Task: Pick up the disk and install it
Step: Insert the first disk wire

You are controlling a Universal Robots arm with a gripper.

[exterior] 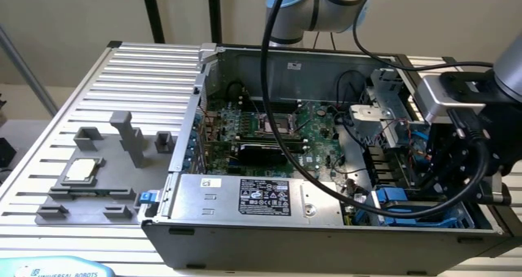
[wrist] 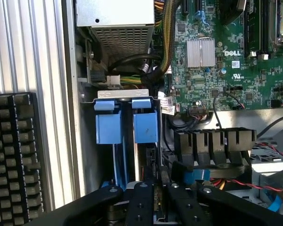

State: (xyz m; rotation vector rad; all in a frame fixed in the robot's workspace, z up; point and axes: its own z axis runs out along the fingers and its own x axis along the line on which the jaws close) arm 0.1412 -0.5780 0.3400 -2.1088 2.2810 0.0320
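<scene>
On the exterior view's left, the ribbed metal table [exterior: 98, 75] carries a set of grey fixture blocks [exterior: 122, 136], and a small square silver chip [exterior: 83, 170] lies among them. Next, toward the centre, stands the open computer case [exterior: 326, 234]: a green motherboard [exterior: 277, 127] lies on its floor, and a grey power supply box [exterior: 253, 197] with a black-and-white label sits along its near wall. Black cables [exterior: 277, 57] loop down from my arm [exterior: 314, 8] across the case. On the exterior view's right, my wrist assembly hangs over the drive bay corner of the case, where blue plastic [exterior: 408, 203] shows. In the wrist view, my gripper [wrist: 155, 197] stands narrow, its black fingers [wrist: 140, 202] set close on the upper edge of the disk [wrist: 144, 160], which stands on edge in the bay slot; its blue carrier tabs [wrist: 145, 126] sit just beside a second blue tab [wrist: 108, 127]. A row of black connectors [wrist: 214, 146] lies just beside the bay.
</scene>
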